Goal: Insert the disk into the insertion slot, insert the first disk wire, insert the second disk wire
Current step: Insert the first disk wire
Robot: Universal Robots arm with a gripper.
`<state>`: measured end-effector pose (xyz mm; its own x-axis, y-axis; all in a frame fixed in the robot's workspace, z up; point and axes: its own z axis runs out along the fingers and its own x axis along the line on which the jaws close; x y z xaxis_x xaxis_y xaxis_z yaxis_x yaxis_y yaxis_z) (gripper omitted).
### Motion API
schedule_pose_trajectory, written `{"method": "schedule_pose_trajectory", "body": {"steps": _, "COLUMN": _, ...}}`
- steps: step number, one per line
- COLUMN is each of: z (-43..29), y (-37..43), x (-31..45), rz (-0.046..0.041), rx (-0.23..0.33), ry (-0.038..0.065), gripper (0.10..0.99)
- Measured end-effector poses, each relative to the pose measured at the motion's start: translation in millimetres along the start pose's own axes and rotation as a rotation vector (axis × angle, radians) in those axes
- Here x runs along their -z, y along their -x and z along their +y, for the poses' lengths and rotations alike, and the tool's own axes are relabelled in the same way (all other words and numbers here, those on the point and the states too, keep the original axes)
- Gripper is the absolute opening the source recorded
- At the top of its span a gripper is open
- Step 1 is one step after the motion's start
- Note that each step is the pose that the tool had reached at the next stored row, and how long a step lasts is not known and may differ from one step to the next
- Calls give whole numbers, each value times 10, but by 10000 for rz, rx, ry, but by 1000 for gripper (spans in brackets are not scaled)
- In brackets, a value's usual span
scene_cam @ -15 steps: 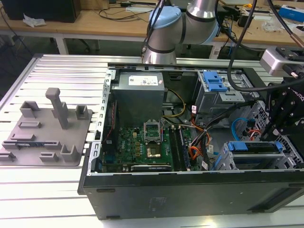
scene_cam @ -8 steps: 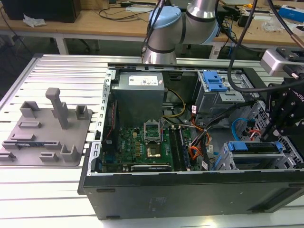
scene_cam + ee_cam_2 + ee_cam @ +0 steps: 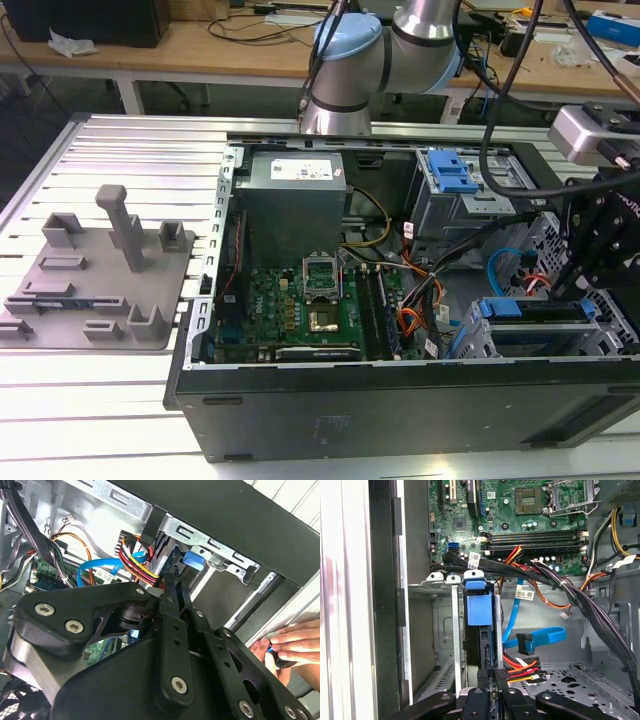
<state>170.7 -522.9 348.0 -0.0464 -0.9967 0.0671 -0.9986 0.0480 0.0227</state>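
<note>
We find the disk (image 3: 480, 609) already standing in the slot (image 3: 445, 630), at four o'clock from the circuit board (image 3: 300, 310) in the exterior view. The gripper (image 3: 492, 680) is pinched narrow on the plug of the red-and-yellow wire (image 3: 520, 669). We judge this grip lets the plug press squarely against the disk's back edge, which it touches. In the exterior view the gripper stands at the disk's one o'clock. The blue wire (image 3: 540, 636) lies loose just beside, unplugged.

I see ribbed metal table (image 3: 120, 140); open black computer case (image 3: 400, 410) sits on it, grey fixture plate (image 3: 100, 280) beside, toward exterior view's left.
</note>
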Motion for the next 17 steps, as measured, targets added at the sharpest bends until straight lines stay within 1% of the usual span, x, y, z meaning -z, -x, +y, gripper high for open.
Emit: {"method": "schedule_pose_trajectory", "body": {"steps": 17, "z": -6, "y": -4, "x": -60, "rz": 3, "rx": 1, "ry": 20, "gripper": 165}}
